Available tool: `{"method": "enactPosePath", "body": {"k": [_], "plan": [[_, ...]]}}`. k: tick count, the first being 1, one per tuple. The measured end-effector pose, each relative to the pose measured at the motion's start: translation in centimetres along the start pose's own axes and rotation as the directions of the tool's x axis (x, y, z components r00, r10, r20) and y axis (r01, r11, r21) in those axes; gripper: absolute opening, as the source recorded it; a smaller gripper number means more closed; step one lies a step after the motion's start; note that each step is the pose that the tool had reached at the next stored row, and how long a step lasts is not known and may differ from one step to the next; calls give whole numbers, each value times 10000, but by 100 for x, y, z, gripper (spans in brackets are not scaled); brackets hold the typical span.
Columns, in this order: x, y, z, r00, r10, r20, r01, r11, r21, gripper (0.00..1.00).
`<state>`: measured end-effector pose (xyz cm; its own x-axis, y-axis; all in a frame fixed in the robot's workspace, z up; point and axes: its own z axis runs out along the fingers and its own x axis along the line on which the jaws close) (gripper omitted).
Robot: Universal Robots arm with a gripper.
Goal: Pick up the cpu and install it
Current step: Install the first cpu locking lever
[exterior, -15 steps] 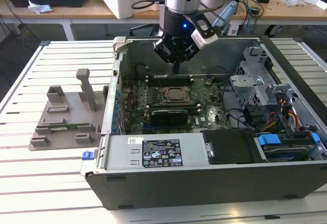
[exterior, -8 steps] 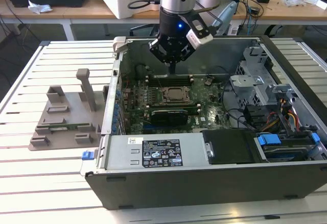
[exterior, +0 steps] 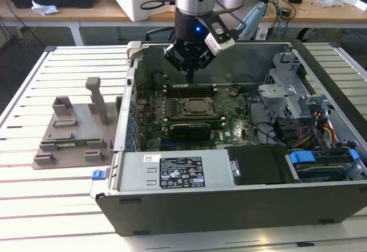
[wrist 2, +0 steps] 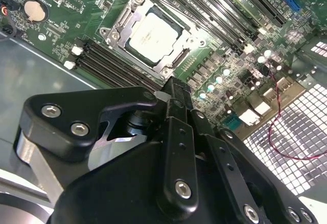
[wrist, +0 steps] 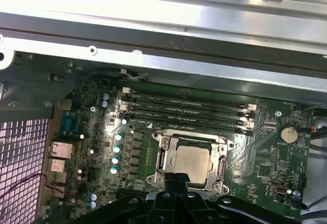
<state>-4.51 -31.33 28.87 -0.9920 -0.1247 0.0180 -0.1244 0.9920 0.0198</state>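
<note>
The cpu [wrist 2: 153, 35] is a flat square chip with a silver-grey top. It lies inside the metal socket frame [wrist 2: 116, 30] on the green motherboard [exterior: 229, 127]. It also shows in the first wrist view [wrist: 191, 160] and in the exterior view [exterior: 198, 107]. My gripper [exterior: 191, 81] hangs above the board inside the open computer case, just back of the socket. In both wrist views its black fingers are pressed together, with nothing seen between them, and their tips [wrist 2: 176, 87] [wrist: 176, 179] stand over the socket's edge, apart from the chip.
Empty memory slots [wrist: 186, 110] run beside the socket. A black card [exterior: 192, 129] sits in front of it. The case wall [exterior: 129, 103], the drive cage with cables [exterior: 312, 120] and the power supply cover [exterior: 172, 171] ring the board. A grey parts fixture [exterior: 74, 131] stands on the slatted table.
</note>
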Motion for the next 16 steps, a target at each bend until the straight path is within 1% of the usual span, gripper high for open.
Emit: {"method": "enactPosePath", "body": {"k": [9, 13, 16], "plan": [[66, 8, 2, 10000, 0, 1, 0, 10000, 0, 11], [136, 17, 5, 10000, 0, 0, 0, 10000, 0, 11], [171, 24, 8, 10000, -1, 0, 1, 10000, 0, 11]]}}
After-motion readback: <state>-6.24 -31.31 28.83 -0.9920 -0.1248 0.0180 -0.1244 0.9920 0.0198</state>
